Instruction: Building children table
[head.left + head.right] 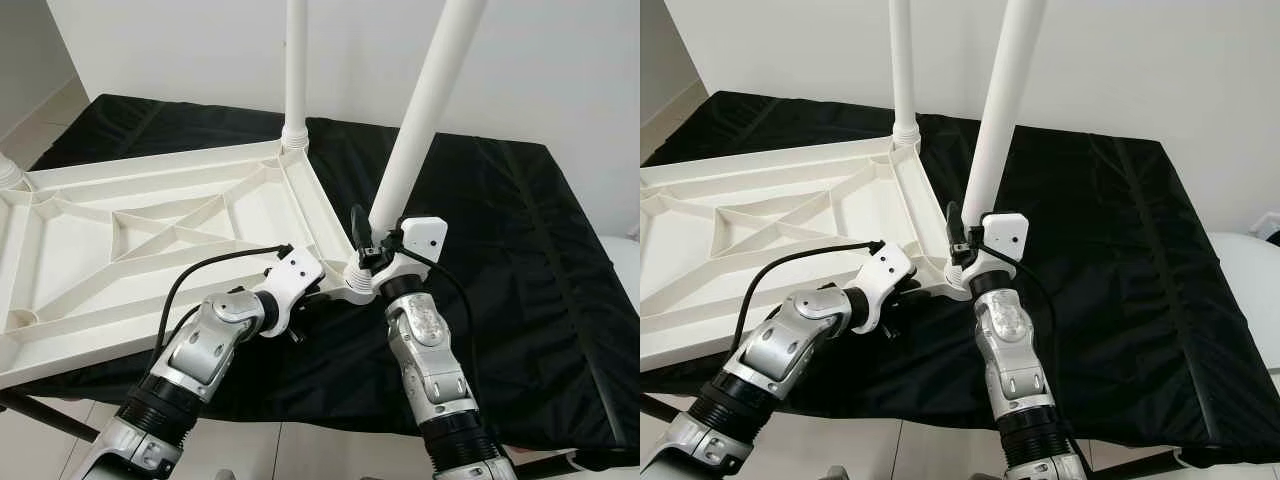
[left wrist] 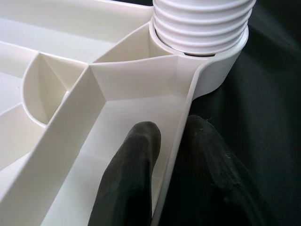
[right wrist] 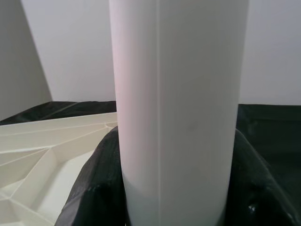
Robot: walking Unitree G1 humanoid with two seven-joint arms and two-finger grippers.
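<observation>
A white plastic table top (image 1: pixel 120 240) lies upside down on a black cloth, its ribs facing up. One white leg (image 1: pixel 296 70) stands upright in the far corner. A second leg (image 1: pixel 425 110) rises tilted from the near corner socket (image 2: pixel 221 70), where its threaded end (image 2: pixel 202 23) sits. My right gripper (image 1: pixel 366 250) is shut on this leg just above the socket, with black fingers (image 3: pixel 96 188) on both sides. My left gripper (image 2: pixel 171 129) is shut on the table top's rim right beside that corner, one finger inside the rim and one outside.
The black cloth (image 1: pixel 520 260) covers a raised surface that stretches to the right and back. A white wall stands behind it. Tiled floor (image 1: pixel 40 120) shows at the far left and below the front edge. A white object (image 1: pixel 1250 285) sits at the right.
</observation>
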